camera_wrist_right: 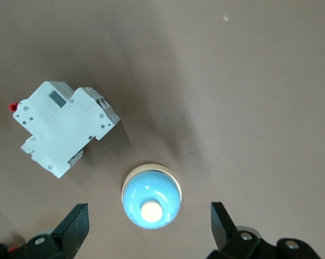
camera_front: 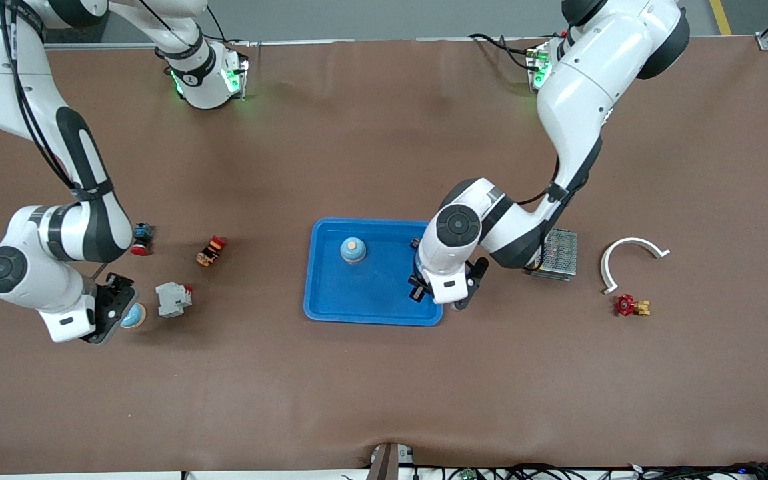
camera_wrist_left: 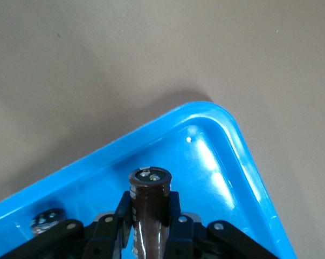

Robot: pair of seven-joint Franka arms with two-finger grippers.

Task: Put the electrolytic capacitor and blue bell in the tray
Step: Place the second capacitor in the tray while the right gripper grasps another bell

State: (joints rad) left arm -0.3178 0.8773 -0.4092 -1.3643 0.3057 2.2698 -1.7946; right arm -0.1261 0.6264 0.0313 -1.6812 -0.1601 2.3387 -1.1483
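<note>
The bright blue tray (camera_front: 371, 297) lies mid-table. A blue bell (camera_front: 353, 250) with a pale knob stands in it. My left gripper (camera_front: 424, 285) is over the tray's end toward the left arm, shut on a dark brown electrolytic capacitor (camera_wrist_left: 150, 208) held above the tray floor (camera_wrist_left: 221, 162). A second dark cylinder (camera_wrist_left: 46, 220) sits in the tray beside it. My right gripper (camera_front: 114, 308) is open over another blue bell (camera_wrist_right: 151, 197) on the table, one finger on each side and clear of it; this bell also shows in the front view (camera_front: 134, 316).
A grey circuit breaker (camera_front: 173, 299) lies beside the right gripper's bell (camera_wrist_right: 65, 127). Two small red-and-black parts (camera_front: 141, 239) (camera_front: 211, 251) lie farther from the camera. A metal mesh box (camera_front: 555, 253), a white curved bracket (camera_front: 631, 257) and a red valve (camera_front: 631, 306) lie toward the left arm's end.
</note>
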